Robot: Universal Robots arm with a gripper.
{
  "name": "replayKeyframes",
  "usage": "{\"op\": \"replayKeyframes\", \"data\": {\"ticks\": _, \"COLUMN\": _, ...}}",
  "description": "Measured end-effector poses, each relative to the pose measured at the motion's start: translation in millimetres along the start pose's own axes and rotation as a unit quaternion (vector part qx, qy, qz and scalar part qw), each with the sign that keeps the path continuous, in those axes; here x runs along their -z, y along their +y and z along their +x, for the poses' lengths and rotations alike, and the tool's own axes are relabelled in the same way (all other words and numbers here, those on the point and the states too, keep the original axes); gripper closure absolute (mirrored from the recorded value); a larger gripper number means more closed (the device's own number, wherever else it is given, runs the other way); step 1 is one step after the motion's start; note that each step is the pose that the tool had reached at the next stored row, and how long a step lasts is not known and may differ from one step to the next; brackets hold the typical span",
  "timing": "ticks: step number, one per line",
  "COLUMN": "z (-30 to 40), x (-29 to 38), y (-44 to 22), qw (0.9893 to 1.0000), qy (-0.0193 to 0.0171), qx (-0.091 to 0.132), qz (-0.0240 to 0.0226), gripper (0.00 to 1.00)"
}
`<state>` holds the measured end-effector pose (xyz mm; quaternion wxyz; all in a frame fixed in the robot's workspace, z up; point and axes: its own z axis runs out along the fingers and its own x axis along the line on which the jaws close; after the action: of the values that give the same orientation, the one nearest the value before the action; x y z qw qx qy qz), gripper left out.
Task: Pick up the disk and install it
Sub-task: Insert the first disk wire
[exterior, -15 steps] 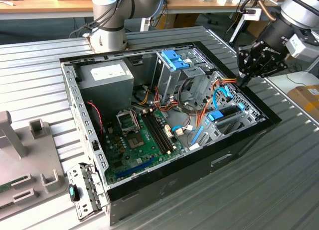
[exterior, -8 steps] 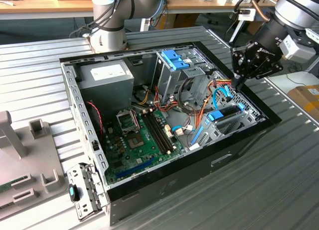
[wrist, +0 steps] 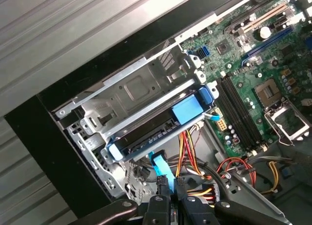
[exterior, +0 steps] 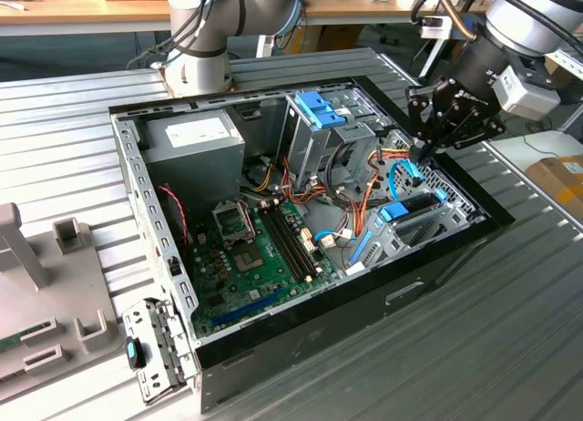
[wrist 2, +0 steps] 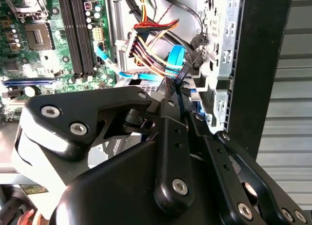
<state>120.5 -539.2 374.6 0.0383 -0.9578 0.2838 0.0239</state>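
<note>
Gripper (wrist 2: 171,86) linkages sit closest in both wrist views. Its fingers are pinched narrow on the end of a blue cable (wrist: 160,166), just beside the disk.

Disk (wrist: 151,135) is in the metal bay (wrist: 141,88), in the case corner on the exterior view's right. It lies flat there, blue tabs at both short ends. Its long axis runs roughly parallel to the case's near black wall. The big blue end tab (wrist: 187,110) points in toward the motherboard (exterior: 260,257); the other end faces the case's end wall.

The blue cable loops up from beside the disk to the gripper tips. Red, orange and yellow wires (wrist: 183,147) bundle next to the bay.

Case (exterior: 364,302) lies on its side, open at the top, on the ribbed metal surface (exterior: 455,366). Inside it:
- motherboard on the floor
- grey power supply (exterior: 196,138) at the far corner
- tall silver drive cage (exterior: 314,134) with a blue clip on top, between the power supply and the disk bay
</note>
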Motion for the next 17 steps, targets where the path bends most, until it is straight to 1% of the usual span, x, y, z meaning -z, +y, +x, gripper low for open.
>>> {"op": "replayKeyframes", "data": {"ticks": 3, "z": -2.3, "x": 0.0, "y": 1.5, "qw": 1.0, "qy": 0.0001, "qx": -0.001, "qz": 0.0, "gripper": 0.84}}
{"op": "replayKeyframes", "data": {"ticks": 7, "z": -3.7, "x": -0.1, "y": 2.3, "qw": 1.0, "qy": 0.0001, "qx": -0.001, "qz": 0.0, "gripper": 0.84}}
{"op": "replayKeyframes", "data": {"ticks": 17, "z": -4.0, "x": 0.0, "y": 2.5, "qw": 1.0, "qy": 0.0001, "qx": -0.001, "qz": 0.0, "gripper": 0.84}}
